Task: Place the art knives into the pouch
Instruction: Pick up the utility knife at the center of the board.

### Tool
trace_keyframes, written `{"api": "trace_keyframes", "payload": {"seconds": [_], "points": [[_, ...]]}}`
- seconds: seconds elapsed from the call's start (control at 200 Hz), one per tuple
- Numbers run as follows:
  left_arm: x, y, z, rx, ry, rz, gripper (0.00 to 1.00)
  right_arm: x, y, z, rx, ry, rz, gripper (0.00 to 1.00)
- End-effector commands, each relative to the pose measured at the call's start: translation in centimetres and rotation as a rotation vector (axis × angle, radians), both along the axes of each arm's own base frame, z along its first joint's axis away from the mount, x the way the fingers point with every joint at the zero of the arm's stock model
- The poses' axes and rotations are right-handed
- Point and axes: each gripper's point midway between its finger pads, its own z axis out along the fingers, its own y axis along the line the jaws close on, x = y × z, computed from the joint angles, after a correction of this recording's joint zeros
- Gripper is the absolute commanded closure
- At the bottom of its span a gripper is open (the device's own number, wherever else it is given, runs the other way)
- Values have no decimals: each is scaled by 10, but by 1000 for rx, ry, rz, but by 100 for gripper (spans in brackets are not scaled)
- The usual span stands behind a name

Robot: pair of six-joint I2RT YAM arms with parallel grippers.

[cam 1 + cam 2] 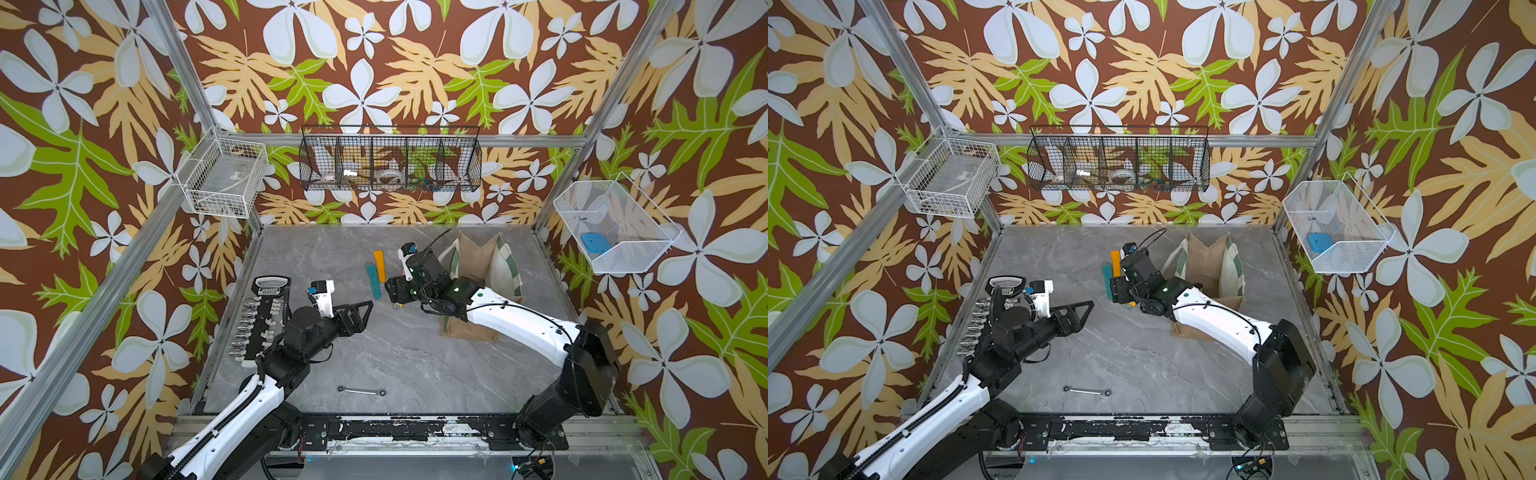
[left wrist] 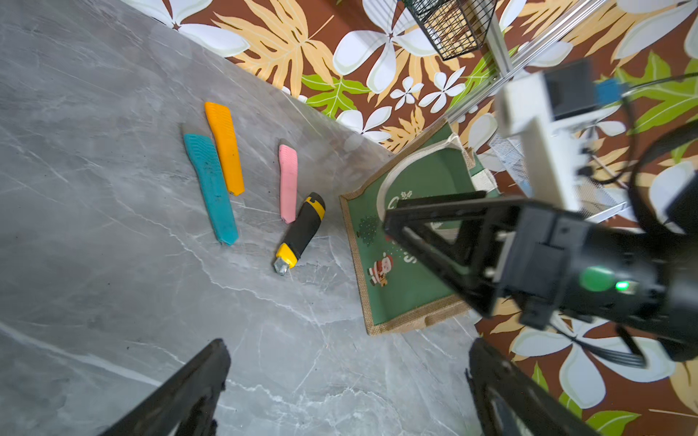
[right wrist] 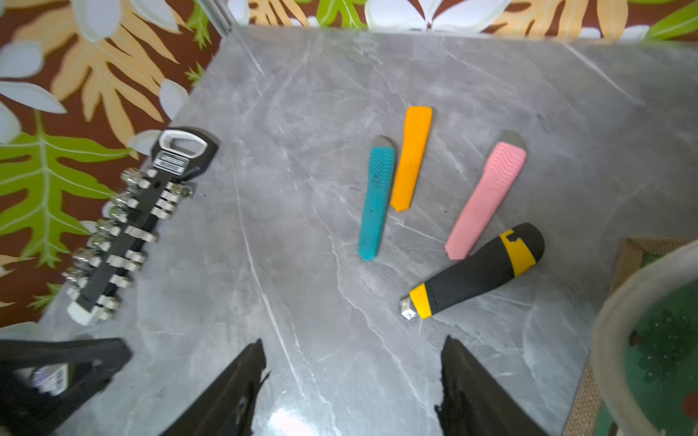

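Step in hand: approach for the pick. Nothing is grasped yet.

Right claw (image 3: 353, 339): fingers stand moderately apart with only bare grey marble-look counter (image 3: 287, 226) between them. It hovers well above the counter, just short of the blade end of the black-handled, yellow-banded art knife (image 3: 477, 270). I take this one as the target because it lies nearest the claw. Three slim plastic cutters lie close by: teal (image 3: 374, 204), orange (image 3: 411, 158) and pink (image 3: 485, 200).

Left claw (image 2: 349, 343): spread wide, empty, held off to its own side and well apart from the knives.

Knife: lies flat on the counter, just beside the green Christmas-print front of the boxy tan jute pouch (image 2: 396, 294) but apart from it. In a top view only a yellow sliver shows beneath the right claw (image 1: 392, 291).

Long axis: flat and diagonal to the line between the right claw's fingers, neither square across nor in line. The metal blade tip points toward that claw. The black butt points away and sits close against the tail of the pink cutter; I cannot tell if they touch.

Next move, judged:
- Advance over the mid-handle.
- Turn the wrist so the fingers span the handle's width.
- Descend and clamp without nudging the pink cutter.
- Lift and carry to the pouch's open top (image 1: 476, 253).
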Motion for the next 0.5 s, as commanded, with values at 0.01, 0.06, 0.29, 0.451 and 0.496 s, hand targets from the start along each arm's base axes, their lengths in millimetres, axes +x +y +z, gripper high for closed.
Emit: {"api": "trace_keyframes", "payload": {"seconds": [0.01,0.06,0.29,0.451,0.496], "points": [[0,-1,15,-29,-45,-6,0,8,-19,-30,-69,34,-136,26],[0,0,15,-4,-48,-5,0,11,-24,-42,-95,44,-168,26],[3,17,3,151,-43,59,0,24,-18,-84,-165,126,-198,28],[9,14,5,152,-61,59,0,36,-26,-110,-110,204,-254,31],[11,13,6,149,-64,57,0,38,-29,-115,-116,210,-263,31]]}}
